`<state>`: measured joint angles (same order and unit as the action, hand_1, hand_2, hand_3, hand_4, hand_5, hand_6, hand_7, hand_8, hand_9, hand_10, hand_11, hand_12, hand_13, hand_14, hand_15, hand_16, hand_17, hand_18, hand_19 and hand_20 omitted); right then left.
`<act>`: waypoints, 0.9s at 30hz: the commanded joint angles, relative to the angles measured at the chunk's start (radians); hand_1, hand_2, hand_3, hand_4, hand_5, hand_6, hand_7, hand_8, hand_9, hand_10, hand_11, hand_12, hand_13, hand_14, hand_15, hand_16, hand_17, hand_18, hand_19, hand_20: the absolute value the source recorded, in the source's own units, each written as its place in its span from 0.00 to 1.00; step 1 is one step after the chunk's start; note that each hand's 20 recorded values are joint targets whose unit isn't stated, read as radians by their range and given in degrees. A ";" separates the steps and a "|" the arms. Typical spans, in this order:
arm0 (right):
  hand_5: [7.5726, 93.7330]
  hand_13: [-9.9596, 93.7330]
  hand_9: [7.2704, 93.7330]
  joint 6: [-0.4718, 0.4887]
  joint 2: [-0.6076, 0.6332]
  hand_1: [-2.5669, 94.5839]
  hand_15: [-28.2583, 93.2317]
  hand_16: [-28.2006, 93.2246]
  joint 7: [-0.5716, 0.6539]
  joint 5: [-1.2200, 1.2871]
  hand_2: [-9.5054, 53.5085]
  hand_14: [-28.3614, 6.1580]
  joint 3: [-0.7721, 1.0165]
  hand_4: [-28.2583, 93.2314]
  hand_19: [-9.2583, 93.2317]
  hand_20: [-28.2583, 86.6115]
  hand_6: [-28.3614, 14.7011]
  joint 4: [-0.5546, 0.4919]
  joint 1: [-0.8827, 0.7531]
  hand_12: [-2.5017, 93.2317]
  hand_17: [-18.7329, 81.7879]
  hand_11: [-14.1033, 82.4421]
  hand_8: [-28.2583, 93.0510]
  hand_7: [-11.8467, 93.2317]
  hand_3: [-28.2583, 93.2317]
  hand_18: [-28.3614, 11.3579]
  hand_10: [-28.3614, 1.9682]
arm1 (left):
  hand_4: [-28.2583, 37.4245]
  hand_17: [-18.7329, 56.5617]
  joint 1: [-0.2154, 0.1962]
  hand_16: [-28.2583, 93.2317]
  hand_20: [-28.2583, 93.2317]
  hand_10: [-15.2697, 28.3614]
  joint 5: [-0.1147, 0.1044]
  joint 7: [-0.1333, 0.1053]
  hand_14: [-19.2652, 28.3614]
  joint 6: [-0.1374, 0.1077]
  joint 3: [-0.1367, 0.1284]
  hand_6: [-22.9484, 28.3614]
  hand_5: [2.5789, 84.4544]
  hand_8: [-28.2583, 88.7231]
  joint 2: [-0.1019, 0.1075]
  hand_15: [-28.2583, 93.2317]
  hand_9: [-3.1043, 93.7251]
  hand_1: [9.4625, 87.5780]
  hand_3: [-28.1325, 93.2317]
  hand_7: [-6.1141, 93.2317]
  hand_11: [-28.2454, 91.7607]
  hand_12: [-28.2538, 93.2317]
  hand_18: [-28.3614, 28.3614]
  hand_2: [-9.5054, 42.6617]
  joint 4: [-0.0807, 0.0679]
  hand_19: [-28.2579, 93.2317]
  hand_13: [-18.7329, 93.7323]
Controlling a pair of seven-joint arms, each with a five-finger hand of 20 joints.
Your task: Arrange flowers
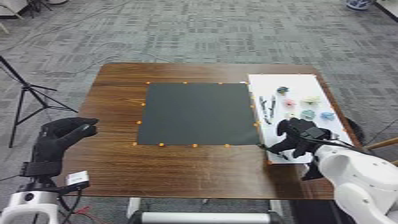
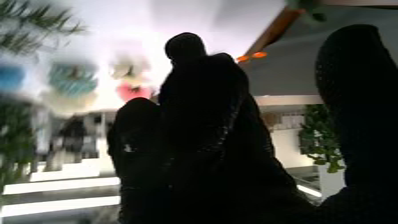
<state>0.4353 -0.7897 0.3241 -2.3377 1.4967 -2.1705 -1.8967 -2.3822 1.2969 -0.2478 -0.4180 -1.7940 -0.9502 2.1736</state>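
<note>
In the head view my right hand (image 1: pixel 293 136) is over the near part of the white sheet (image 1: pixel 282 81), open, its fingers apart from the thumb. Beyond it on the sheet lie a teal flower (image 1: pixel 307 114), a blue flower (image 1: pixel 328 116), a pink flower (image 1: pixel 289 103), a cream flower (image 1: pixel 311 100) and a dark blue one (image 1: pixel 282 90). Dark slender items (image 1: pixel 271 106) lie along the sheet's left side. My left hand (image 1: pixel 67 134) is off the table's left side, fingers relaxed. In the right wrist view my right hand (image 2: pixel 200 130) has curled fingers; a blurred pink flower (image 2: pixel 133 91) and teal flower (image 2: pixel 71 80) appear past them.
A black square mat (image 1: pixel 197 114) with orange marks around it lies mid-table, left of the sheet. The brown tabletop (image 1: pixel 191 172) extends nearer. A black tripod (image 1: pixel 27 87) stands on the floor at the left, and a chair part (image 1: pixel 384 144) is at the right.
</note>
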 commanded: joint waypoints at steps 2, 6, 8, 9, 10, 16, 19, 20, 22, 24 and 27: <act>0.45 0.94 0.64 -0.099 0.012 0.43 0.68 0.53 0.015 -0.055 0.00 0.68 -0.057 0.14 1.00 0.67 0.49 0.045 -0.084 0.39 0.83 0.46 0.21 0.41 0.74 0.48 0.34 | 0.16 0.38 -0.009 0.26 0.51 0.67 -0.001 0.012 0.80 0.017 0.003 0.46 0.71 0.17 -0.028 0.58 0.66 0.29 0.76 0.31 0.48 0.39 0.78 0.06 0.008 0.49 0.61; 0.42 0.94 0.63 -0.191 0.024 0.45 0.70 0.53 0.022 -0.075 0.00 0.70 -0.103 0.13 1.00 0.69 0.48 0.075 -0.084 0.42 0.84 0.55 0.19 0.49 0.75 0.50 0.37 | 0.16 0.38 -0.013 0.26 0.51 0.67 -0.006 0.009 0.80 0.012 -0.004 0.46 0.71 0.17 -0.025 0.58 0.66 0.29 0.76 0.31 0.48 0.39 0.78 0.06 0.013 0.49 0.61; 0.41 0.95 0.65 -0.257 0.034 0.47 0.70 0.53 0.020 -0.104 0.00 0.72 -0.135 0.12 1.00 0.70 0.49 0.098 -0.078 0.43 0.85 0.58 0.18 0.53 0.75 0.51 0.41 | 0.16 0.38 -0.011 0.26 0.51 0.67 -0.006 0.009 0.80 0.010 -0.003 0.46 0.71 0.17 -0.026 0.58 0.66 0.29 0.76 0.31 0.48 0.39 0.78 0.06 0.013 0.49 0.61; 0.41 0.96 0.67 -0.274 0.042 0.49 0.71 0.54 0.031 -0.114 0.00 0.73 -0.146 0.12 1.00 0.71 0.49 0.104 -0.077 0.45 0.86 0.60 0.18 0.56 0.75 0.51 0.42 | 0.16 0.38 -0.005 0.26 0.51 0.67 -0.009 0.006 0.80 0.015 -0.001 0.46 0.71 0.17 -0.025 0.58 0.66 0.29 0.76 0.31 0.48 0.39 0.78 0.06 0.010 0.49 0.61; 0.41 0.96 0.67 -0.303 0.045 0.51 0.71 0.54 0.036 -0.108 0.00 0.73 -0.157 0.11 1.00 0.71 0.49 0.114 -0.078 0.48 0.86 0.61 0.17 0.58 0.75 0.52 0.43 | 0.16 0.38 -0.004 0.26 0.51 0.67 -0.007 0.009 0.80 0.018 0.000 0.46 0.71 0.17 -0.025 0.58 0.66 0.29 0.76 0.31 0.48 0.39 0.77 0.06 0.011 0.49 0.61; 0.42 0.99 0.82 -0.274 0.031 0.71 0.71 0.54 0.057 -0.045 0.00 0.77 -0.156 0.15 1.00 0.71 0.52 0.132 -0.078 0.63 0.89 0.54 0.38 0.63 0.62 0.56 0.56 | 0.16 0.38 -0.014 0.26 0.51 0.67 -0.010 0.008 0.80 0.023 -0.001 0.46 0.71 0.17 -0.034 0.58 0.66 0.29 0.76 0.31 0.48 0.39 0.78 0.06 0.014 0.49 0.61; 0.51 1.00 0.91 -0.239 0.025 0.76 0.70 0.50 0.059 0.007 0.00 0.77 -0.134 0.19 1.00 0.65 0.56 0.126 -0.085 0.55 0.90 0.47 0.46 0.57 0.56 0.59 0.59 | 0.16 0.39 -0.018 0.26 0.51 0.67 -0.020 0.006 0.80 0.022 -0.004 0.46 0.71 0.17 -0.034 0.58 0.66 0.29 0.76 0.31 0.48 0.39 0.78 0.06 0.017 0.49 0.61; 0.57 1.00 0.94 -0.245 0.025 0.77 0.69 0.49 0.059 0.037 0.00 0.77 -0.130 0.19 1.00 0.64 0.57 0.128 -0.085 0.50 0.90 0.44 0.46 0.53 0.57 0.60 0.58 | 0.16 0.39 -0.017 0.26 0.51 0.68 -0.023 0.006 0.80 0.022 -0.005 0.46 0.71 0.17 -0.035 0.58 0.65 0.29 0.76 0.31 0.48 0.39 0.78 0.06 0.016 0.49 0.61; 0.64 1.00 0.97 -0.241 0.019 0.76 0.69 0.47 0.057 0.076 0.00 0.76 -0.122 0.18 1.00 0.62 0.57 0.129 -0.080 0.47 0.90 0.40 0.47 0.46 0.60 0.60 0.58 | 0.16 0.39 -0.014 0.26 0.51 0.68 -0.032 0.006 0.80 0.019 -0.001 0.46 0.71 0.17 -0.030 0.58 0.65 0.29 0.76 0.31 0.48 0.39 0.78 0.06 0.016 0.49 0.61; 0.66 1.00 0.97 -0.246 0.016 0.75 0.69 0.47 0.058 0.121 0.00 0.76 -0.116 0.19 1.00 0.61 0.58 0.131 -0.071 0.46 0.90 0.40 0.47 0.46 0.61 0.60 0.58 | 0.16 0.39 -0.013 0.26 0.51 0.68 -0.029 0.007 0.80 0.024 -0.002 0.46 0.71 0.17 -0.031 0.58 0.65 0.29 0.76 0.31 0.48 0.39 0.78 0.06 0.016 0.49 0.61; 0.67 1.00 0.98 -0.215 -0.002 0.75 0.69 0.47 0.077 0.250 0.00 0.76 -0.092 0.19 1.00 0.60 0.58 0.130 -0.052 0.46 0.91 0.40 0.46 0.47 0.62 0.60 0.57 | 0.16 0.39 -0.012 0.26 0.51 0.68 -0.027 0.010 0.80 0.032 -0.003 0.46 0.71 0.17 -0.032 0.58 0.65 0.29 0.76 0.31 0.48 0.39 0.78 0.06 0.016 0.49 0.61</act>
<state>0.1579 -0.7694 0.3659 -2.2337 1.3942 -2.0881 -1.9386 -2.3894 1.2759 -0.2473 -0.4044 -1.7921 -0.9735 2.1792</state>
